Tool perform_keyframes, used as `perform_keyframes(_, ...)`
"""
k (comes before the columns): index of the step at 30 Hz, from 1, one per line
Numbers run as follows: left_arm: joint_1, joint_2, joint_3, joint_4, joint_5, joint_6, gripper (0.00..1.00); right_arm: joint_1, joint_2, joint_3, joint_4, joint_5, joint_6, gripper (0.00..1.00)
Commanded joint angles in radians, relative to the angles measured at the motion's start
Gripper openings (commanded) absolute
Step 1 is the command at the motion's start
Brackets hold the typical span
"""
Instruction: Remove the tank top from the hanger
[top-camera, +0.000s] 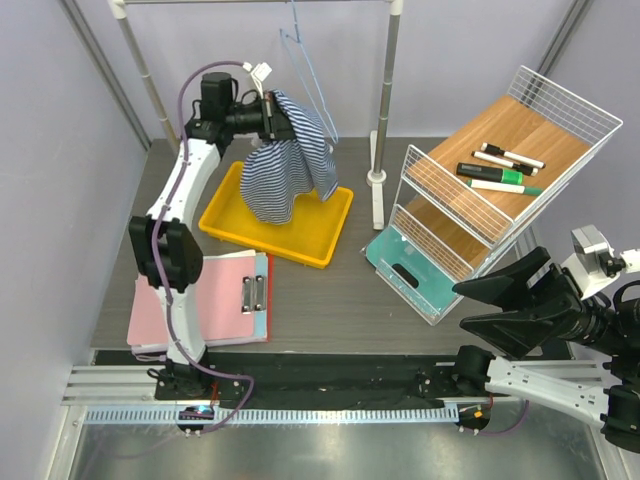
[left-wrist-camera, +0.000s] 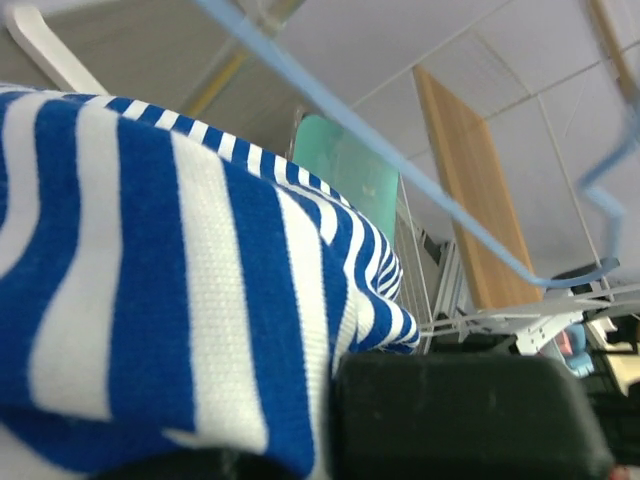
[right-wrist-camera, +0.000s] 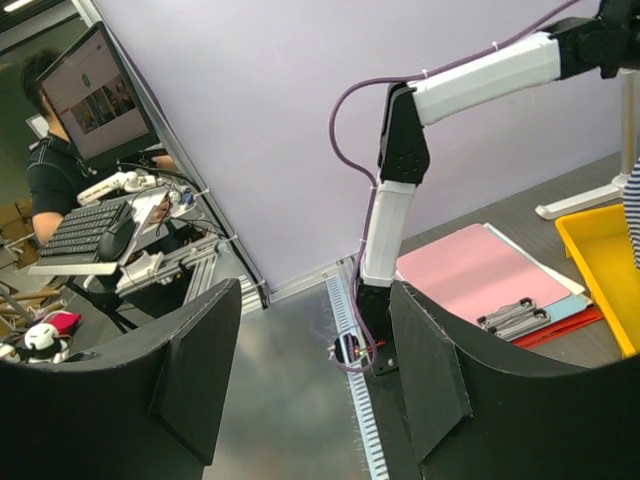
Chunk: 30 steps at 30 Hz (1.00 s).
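Observation:
The striped navy-and-white tank top (top-camera: 292, 160) hangs in a bunch from my left gripper (top-camera: 276, 118), which is shut on its upper part, above the yellow tray (top-camera: 240, 228). The light-blue wire hanger (top-camera: 308, 70) hangs on the rack bar behind it, bare, just right of the gripper. In the left wrist view the cloth (left-wrist-camera: 170, 290) fills the left side and the hanger wire (left-wrist-camera: 400, 170) crosses above it, apart from it. My right gripper (top-camera: 495, 305) is open and empty at the near right, its fingers (right-wrist-camera: 205, 370) wide apart.
A grey rack pole (top-camera: 385, 100) and base stand right of the tray. A tilted white wire shelf (top-camera: 500, 190) with markers and a teal bin (top-camera: 405, 265) is at right. A pink clipboard stack (top-camera: 205, 300) lies at near left.

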Motion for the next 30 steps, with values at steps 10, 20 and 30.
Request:
perform_keyframes(10,-0.003,-0.061,-0.331,-0.162,-0.153,0.037,0.06,-0.007,-0.004,-0.031,0.030,0.008,0.001,0.67)
perform_keyframes(20,-0.026,-0.187,-0.567,-0.293,-0.535,0.030,0.12,-0.007,-0.018,-0.040,0.037,-0.003,-0.005,0.68)
perform_keyframes(30,-0.080,-0.083,-0.400,-0.377,-0.834,0.037,0.18,-0.005,-0.048,-0.065,0.051,0.009,0.008,0.68)
